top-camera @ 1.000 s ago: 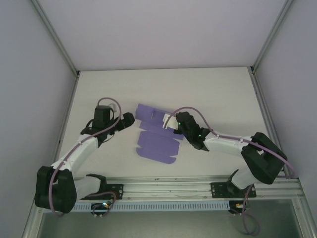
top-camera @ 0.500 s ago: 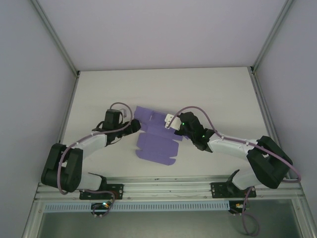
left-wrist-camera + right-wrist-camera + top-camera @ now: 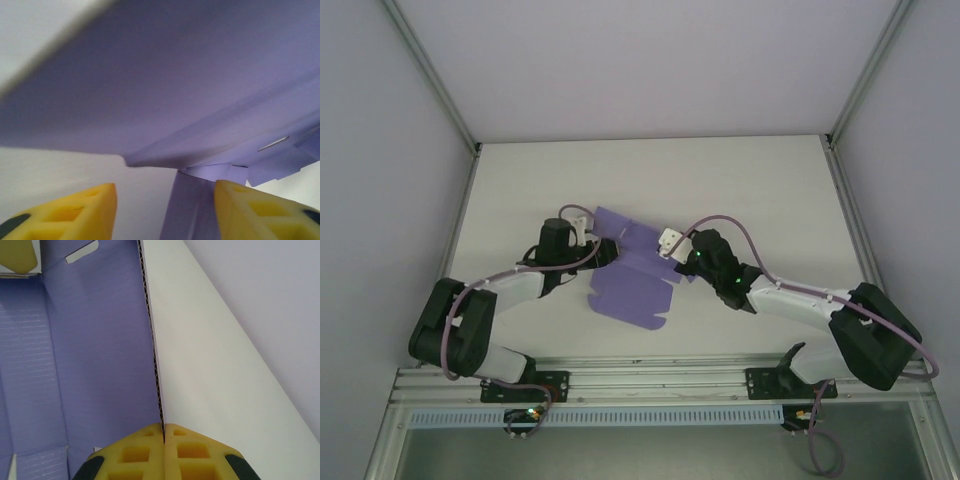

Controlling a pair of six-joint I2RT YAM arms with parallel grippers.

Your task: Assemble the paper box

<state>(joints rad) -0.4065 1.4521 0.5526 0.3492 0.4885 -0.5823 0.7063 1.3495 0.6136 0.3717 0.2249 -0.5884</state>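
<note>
The paper box (image 3: 625, 285) is a flat purple die-cut sheet lying mid-table, with its far part raised. My right gripper (image 3: 670, 243) is at the sheet's far right. In the right wrist view the right gripper (image 3: 163, 426) is shut on the paper box (image 3: 90, 350), the card's thin edge running up from between the pads. My left gripper (image 3: 595, 240) is at the sheet's far left edge. In the left wrist view the left gripper (image 3: 165, 200) stands open under the paper box (image 3: 175, 75). A purple flap stands between its yellow fingers (image 3: 75, 212), near the right one.
The white table (image 3: 750, 180) stretches behind and to both sides of the sheet. Pale walls and metal corner posts (image 3: 450, 110) close it in on three sides. A metal rail (image 3: 660, 378) with the arm bases runs along the near edge.
My left gripper has moved right to the sheet's left edge and its jaws have narrowed. The sheet's far part has risen and the sheet has shifted slightly left. The right gripper stays shut on the card.
</note>
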